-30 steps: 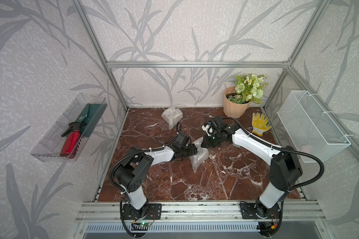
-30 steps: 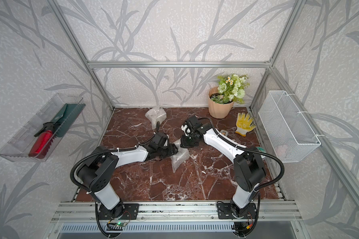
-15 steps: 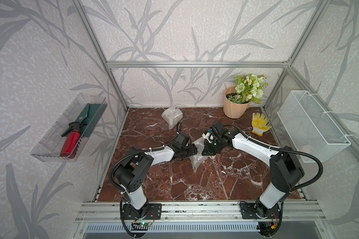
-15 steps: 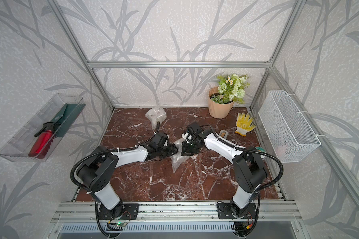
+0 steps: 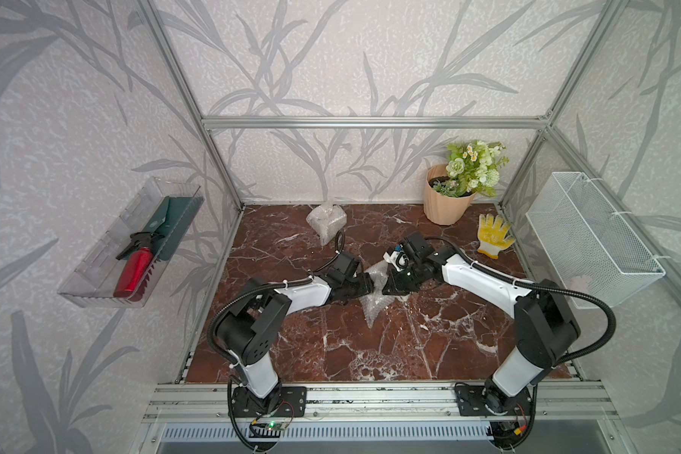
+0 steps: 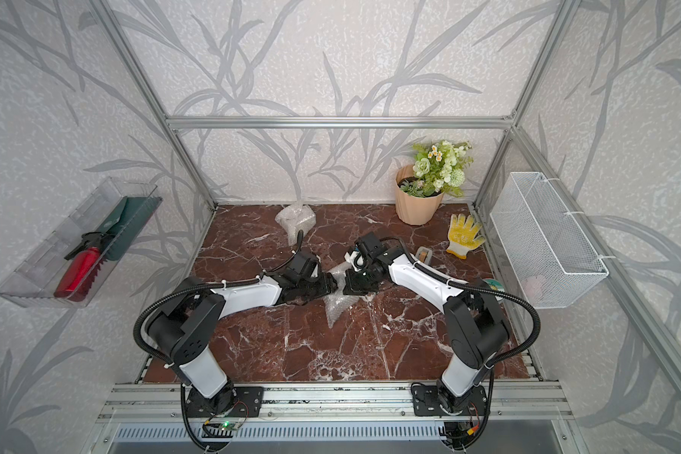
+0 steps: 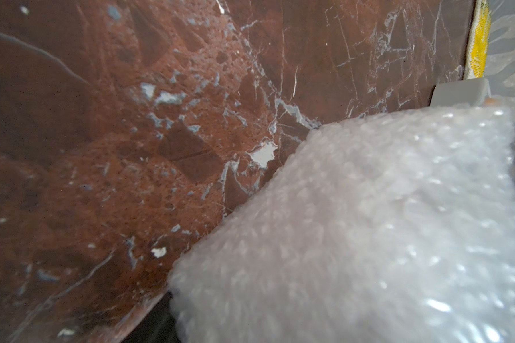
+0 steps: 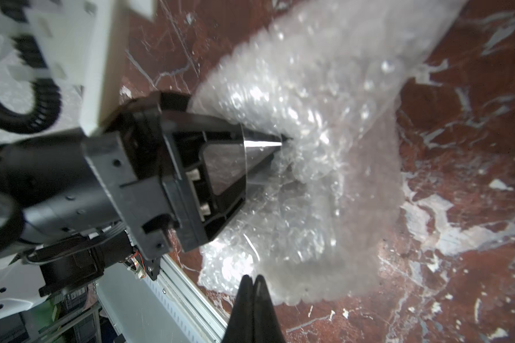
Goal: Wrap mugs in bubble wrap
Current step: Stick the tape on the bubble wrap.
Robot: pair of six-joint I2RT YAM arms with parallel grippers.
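Though the right gripper (image 8: 252, 285), fingers together, meets the mid-table bubble wrap (image 5: 374, 304) from three o'clock, I can't tell whether the left gripper (image 8: 275, 145) at nine holds it. The springy sheet may unfold.

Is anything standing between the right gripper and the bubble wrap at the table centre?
Nothing visible does. The shut right gripper sits at the bubble wrap edge; the left gripper holds it from the opposite side.

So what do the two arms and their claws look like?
Both the left arm and right arm have white shells, black joints and a ribbed black cable fastened with white ties. The left claw and right claw are black with tapered fingers.
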